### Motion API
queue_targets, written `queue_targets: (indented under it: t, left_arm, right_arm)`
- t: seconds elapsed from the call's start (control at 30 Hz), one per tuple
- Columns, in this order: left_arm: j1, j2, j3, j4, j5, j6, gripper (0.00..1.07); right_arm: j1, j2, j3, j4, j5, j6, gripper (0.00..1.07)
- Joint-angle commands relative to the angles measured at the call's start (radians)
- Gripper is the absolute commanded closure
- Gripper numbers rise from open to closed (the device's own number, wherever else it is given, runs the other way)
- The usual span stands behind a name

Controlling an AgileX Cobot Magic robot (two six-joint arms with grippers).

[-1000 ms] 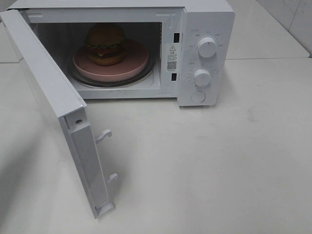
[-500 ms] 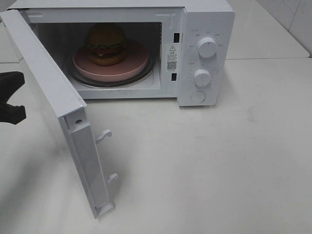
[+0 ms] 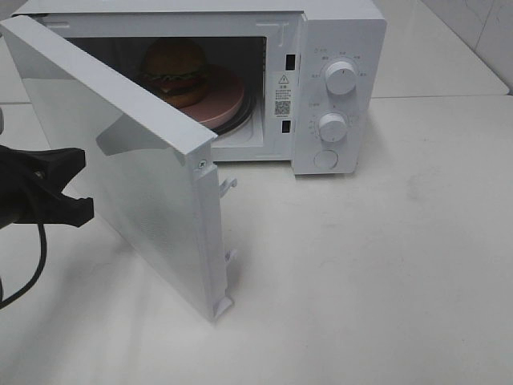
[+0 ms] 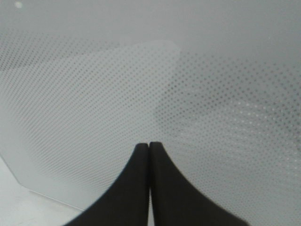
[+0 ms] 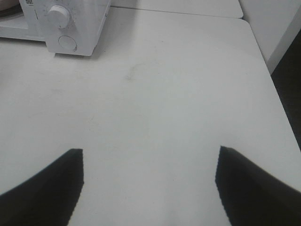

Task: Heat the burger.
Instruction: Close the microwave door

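The burger (image 3: 175, 70), with its tan bun, green frill and dark filling, sits on a pink plate (image 3: 227, 103) inside the white microwave (image 3: 337, 48). The microwave door (image 3: 136, 168) stands half swung and hides part of the plate. My left gripper (image 3: 58, 186) comes in from the left edge, shut, with its tips against the door's outer face. In the left wrist view the left gripper (image 4: 149, 144) has its black fingers pressed together right at the dotted door glass (image 4: 188, 84). My right gripper (image 5: 150, 155) is open over bare table and holds nothing.
Two white knobs (image 3: 341, 79) and a round button (image 3: 325, 159) are on the microwave's right panel. The knob and button corner (image 5: 61, 19) also shows in the right wrist view. A white table (image 3: 385, 273) stretches in front, and its right edge (image 5: 263, 61) drops to a dark gap.
The door has swung from wide open to about halfway toward the cavity. My left gripper has moved in from the left edge, staying shut at the door's outer face. The right gripper is unchanged.
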Motion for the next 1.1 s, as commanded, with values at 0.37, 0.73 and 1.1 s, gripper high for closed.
queue_targets:
  t: [0.37,0.73,1.1]
  left_arm:
    - [-0.168,0.131,-0.185,-0.207,-0.022,0.025,1.07]
    - [-0.250,0.239,-0.362,-0.292,0.048,0.025,1.07]
    - [-0.326,0.344,-0.584,-0.458,0.147,0.200,1.07]
  right_arm:
    - [-0.006,-0.027,0.000,0.000,-0.006,0.001,0.31]
    - [-0.006,-0.027,0.000,0.000,-0.006,0.001,0.31]
    - [-0.005,-0.027,0.000,0.000,-0.006,0.001,0.31]
